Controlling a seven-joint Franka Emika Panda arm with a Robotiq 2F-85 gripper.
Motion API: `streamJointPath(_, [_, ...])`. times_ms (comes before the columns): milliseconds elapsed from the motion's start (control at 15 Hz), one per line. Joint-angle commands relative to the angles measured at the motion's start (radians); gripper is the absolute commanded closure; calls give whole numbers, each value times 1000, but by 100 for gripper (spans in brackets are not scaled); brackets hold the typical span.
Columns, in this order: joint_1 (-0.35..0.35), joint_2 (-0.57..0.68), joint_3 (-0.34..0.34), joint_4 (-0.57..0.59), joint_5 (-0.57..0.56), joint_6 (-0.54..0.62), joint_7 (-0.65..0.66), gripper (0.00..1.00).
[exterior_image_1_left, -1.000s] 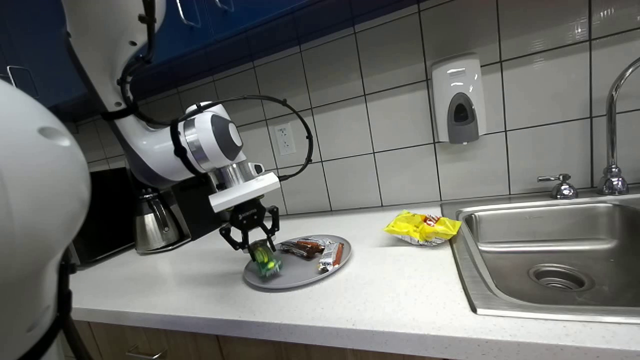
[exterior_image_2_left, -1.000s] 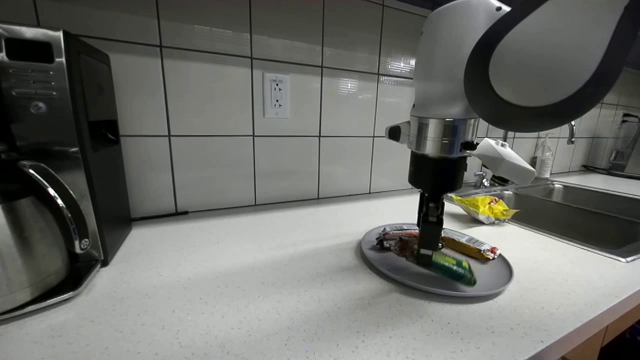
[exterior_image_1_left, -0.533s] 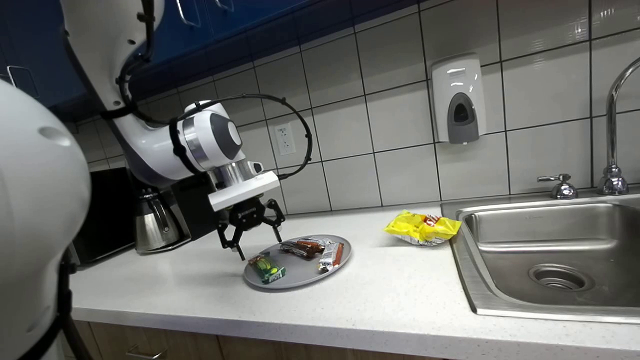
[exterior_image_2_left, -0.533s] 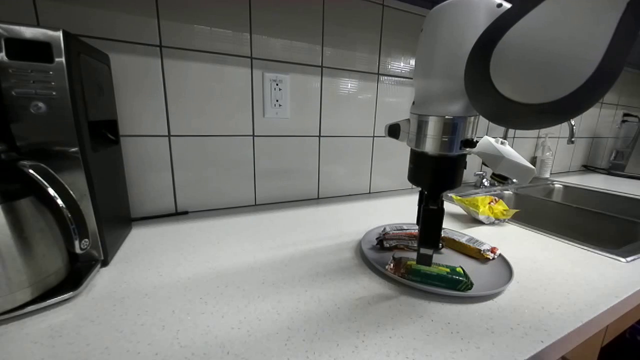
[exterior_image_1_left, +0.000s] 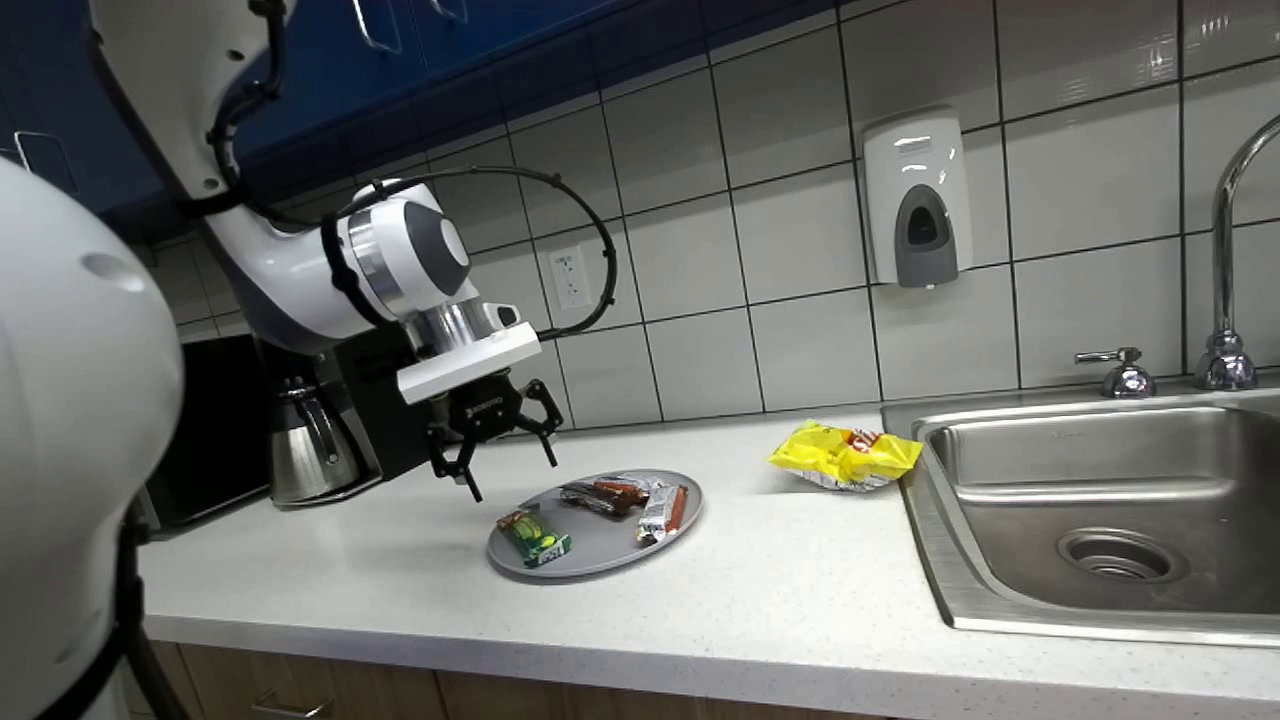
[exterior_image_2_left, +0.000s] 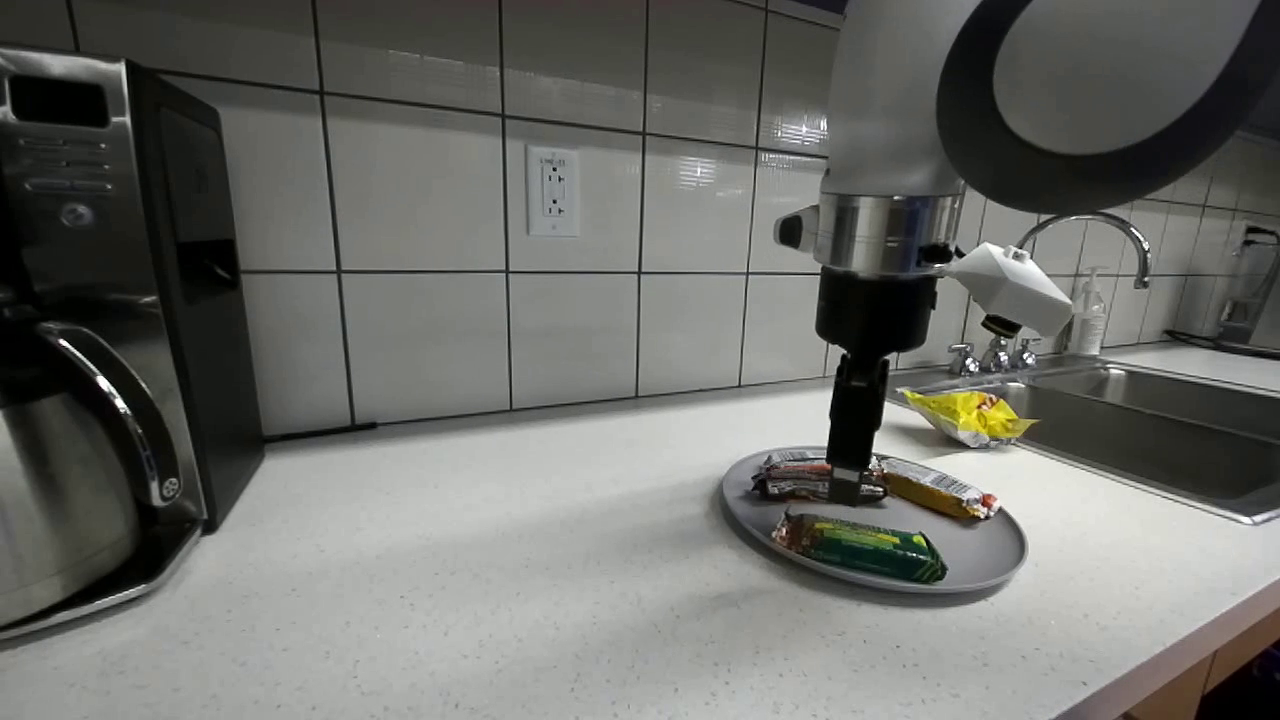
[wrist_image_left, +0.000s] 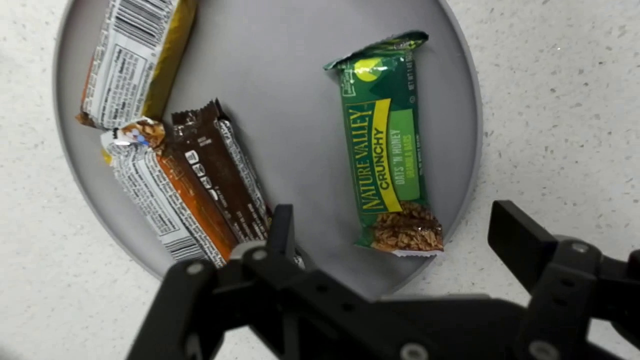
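Note:
My gripper hangs above the left side of a round grey plate, its jaws wide apart with nothing between them. In the wrist view its black fingers stand on either side of the near end of a green granola bar, which lies flat on the plate below. On the plate's other side rest a dark brown bar, an orange and white bar and a yellow bar with its barcode up. One finger partly covers the brown bar in the wrist view.
A crumpled yellow bag sits on the counter beside the steel sink. A coffee maker stands at the opposite end. Behind runs a tiled wall with a soap dispenser and an outlet.
A second ago the gripper held the green bar tilted over the plate. The jaws have opened, the bar has dropped flat onto the plate, and the gripper has risen away.

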Motion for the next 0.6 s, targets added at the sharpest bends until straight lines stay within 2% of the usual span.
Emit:
streamJointPath(0, [-5,-96,10,-23,-7,-74,80,0])
streamJointPath(533, [-10,-236,12,-31,6,-172,133,0])
